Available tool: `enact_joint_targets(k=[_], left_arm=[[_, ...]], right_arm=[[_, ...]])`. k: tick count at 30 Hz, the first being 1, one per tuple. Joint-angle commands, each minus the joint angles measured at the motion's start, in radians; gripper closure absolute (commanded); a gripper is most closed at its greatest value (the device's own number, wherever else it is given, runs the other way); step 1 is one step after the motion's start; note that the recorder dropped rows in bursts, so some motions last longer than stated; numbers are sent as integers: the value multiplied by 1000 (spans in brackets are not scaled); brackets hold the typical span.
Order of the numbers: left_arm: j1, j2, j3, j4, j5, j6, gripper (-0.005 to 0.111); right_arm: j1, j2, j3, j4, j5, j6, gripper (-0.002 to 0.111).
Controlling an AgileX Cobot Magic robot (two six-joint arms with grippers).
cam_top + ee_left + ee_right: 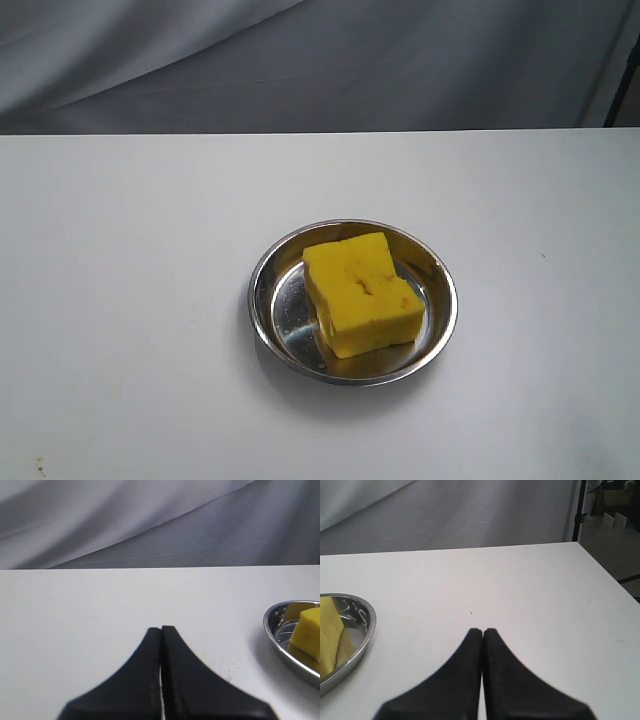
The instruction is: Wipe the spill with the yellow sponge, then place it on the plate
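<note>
The yellow sponge (361,292) lies inside the steel plate (275,270) at the middle of the white table, a brownish stain on its top face. No amber puddle shows on the table in any view. Neither gripper appears in the exterior view. In the left wrist view my left gripper (161,628) is shut and empty, with the plate (272,632) and a corner of the sponge (309,632) off to one side. In the right wrist view my right gripper (483,630) is likewise shut on nothing, the plate (366,630) and sponge (331,630) well apart from it.
A grey cloth backdrop (320,60) hangs behind the table's far edge (320,132). The table's right edge (605,575) shows in the right wrist view, with a dark stand (579,510) beyond it. A tiny dark speck (40,464) marks the near left of the table.
</note>
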Motion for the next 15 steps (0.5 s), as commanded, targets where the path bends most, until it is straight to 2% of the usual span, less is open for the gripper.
enact_joint_targets(k=[1,15], left_arm=[[-5,-2,5,-4,-5,-7,107],[-5,-2,5,-4,-5,-7,107]], right_arm=[[2,-6,4,-9,0,3,108],[2,-6,4,-11,9,3,108]])
